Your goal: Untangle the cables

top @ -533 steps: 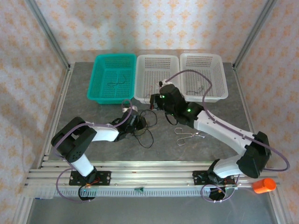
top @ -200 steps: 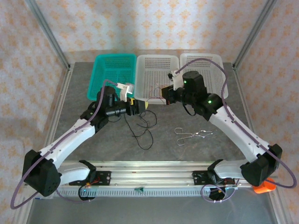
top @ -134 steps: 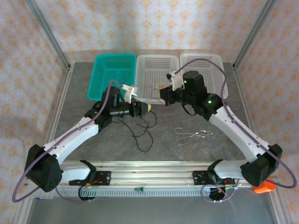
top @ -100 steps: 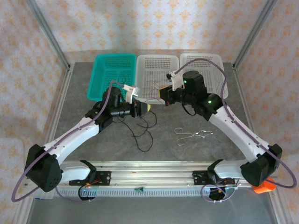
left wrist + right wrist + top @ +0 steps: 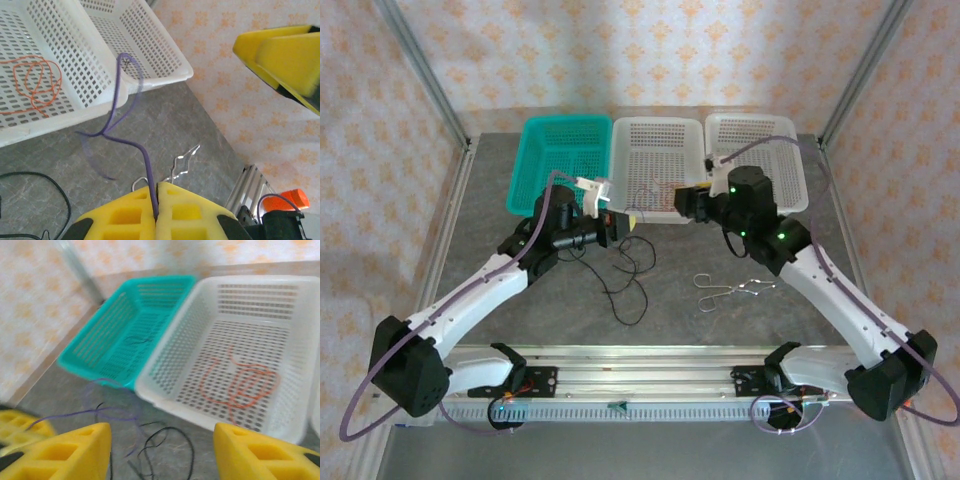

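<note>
Left fingers (image 5: pixel 185 212) are pressed together, pinching a thin purple cable (image 5: pixel 146 159) right at the tips. It rises from the grip, bends, and loops off above the worktop (image 5: pixel 720 330) toward the baskets. Right fingers (image 5: pixel 75 450) are spread wide w/ nothing btw them, hovering near the front of the middle white basket (image 5: pixel 656 122). An orange cable (image 5: pixel 32 82) is coiled inside that basket, and a dark one lies in the teal basket (image 5: pixel 137 340). Black cables (image 5: pixel 628 282) lie in loose loops on the worktop below and beside the left fingers. Can't tell if the purple strand's far end is caught under them. The step in hand is prob. pulling the purple cable clear, so lift slow and straight up and watch whether the black loops rise too. If they do, stop and have the right fingers pin or pinch the black strand low down, then draw the two apart. The grip is at the very tips, so avoid jerks or the cable may slip. Keep the free end off the metal clip (image 5: pixel 728 290), well apart to the right.
</note>
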Tool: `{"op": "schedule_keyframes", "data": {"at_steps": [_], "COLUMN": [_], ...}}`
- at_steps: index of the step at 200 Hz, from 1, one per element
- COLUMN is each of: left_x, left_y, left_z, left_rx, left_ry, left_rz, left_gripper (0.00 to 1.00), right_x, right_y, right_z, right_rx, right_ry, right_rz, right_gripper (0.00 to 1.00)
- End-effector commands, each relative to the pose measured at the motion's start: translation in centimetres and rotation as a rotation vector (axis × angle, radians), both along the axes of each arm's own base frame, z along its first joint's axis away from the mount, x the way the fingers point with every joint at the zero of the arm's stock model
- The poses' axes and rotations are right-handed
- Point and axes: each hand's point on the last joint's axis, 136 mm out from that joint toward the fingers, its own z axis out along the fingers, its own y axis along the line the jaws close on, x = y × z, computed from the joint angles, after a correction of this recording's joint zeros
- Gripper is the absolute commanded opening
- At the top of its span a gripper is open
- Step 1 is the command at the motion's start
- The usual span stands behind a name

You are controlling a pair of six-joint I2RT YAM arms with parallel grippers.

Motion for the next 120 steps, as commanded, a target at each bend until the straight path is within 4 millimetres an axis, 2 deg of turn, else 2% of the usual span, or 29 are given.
{"op": "schedule_keyframes", "data": {"at_steps": [1, 18, 36, 46, 57, 96, 120], "left_x": [0.9, 0.7, 0.4, 0.2, 0.1, -0.3, -0.6], "left_y": [0.9, 1.0, 0.9, 0.8, 0.7, 0.3, -0.1], "left_z": [4.1, 5.3, 6.4, 7.0, 7.7, 9.0, 9.5], "left_rx": [-0.059, -0.088, -0.116, -0.13, -0.148, -0.189, -0.219], "left_ry": [-0.088, -0.106, -0.122, -0.131, -0.14, -0.159, -0.162], "left_rz": [0.065, 0.066, 0.051, 0.042, 0.031, 0.003, -0.026], "left_gripper": [0.0, 0.0, 0.0, 0.0, 0.0, 0.0, 0.0], "right_x": [1.5, 1.1, -0.3, -1.3, -2.1, -3.6, -3.5], "right_y": [-3.3, -2.6, 0.1, 1.7, 3.0, 4.7, 5.2], "right_z": [-0.8, -1.4, -1.5, -1.4, -1.4, -0.1, -0.8], "right_rx": [0.074, 0.13, 0.182, 0.214, 0.245, 0.33, 0.312], "right_ry": [0.018, 0.043, 0.052, 0.06, 0.07, 0.041, 0.052], "right_rz": [-0.172, -0.09, 0.089, 0.202, 0.295, 0.432, 0.427], "right_gripper": [0.56, 0.56, 0.57, 0.66, 0.7, 0.73, 0.71]}}
